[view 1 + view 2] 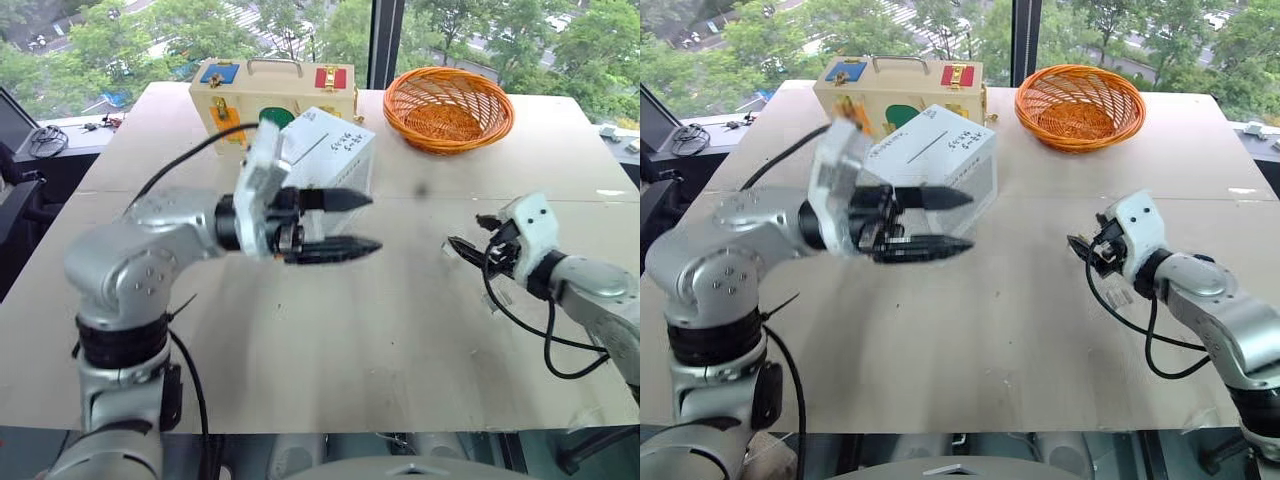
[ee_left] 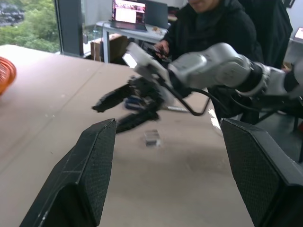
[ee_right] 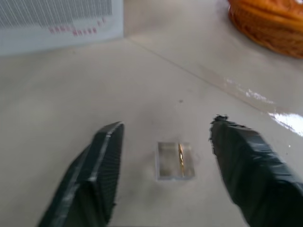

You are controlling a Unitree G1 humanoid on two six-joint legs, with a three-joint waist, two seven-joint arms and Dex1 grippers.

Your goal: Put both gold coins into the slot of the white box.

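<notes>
The white box point(image 1: 335, 148) stands mid-table, a dark slit and black handwriting on its top. In front of it, above the table, my left gripper point(image 1: 372, 222) hovers level, pointing right, open and empty. My right gripper point(image 1: 462, 240) is low over the table at the right, pointing left. In the right wrist view it is open, its fingers point(image 3: 102, 161) on either side of a small clear block point(image 3: 168, 163) and apart from it. A thin gold coin point(image 3: 180, 158) stands on edge in that block. The block point(image 2: 151, 138) also lies under the right gripper point(image 2: 111, 113) in the left wrist view.
A pale wooden case point(image 1: 270, 88) with coloured panels stands right behind the white box. An orange wicker basket point(image 1: 448, 108) sits at the back right. A person point(image 2: 213, 23) sits at a desk beyond the table's right side. Bare tabletop lies between the two grippers.
</notes>
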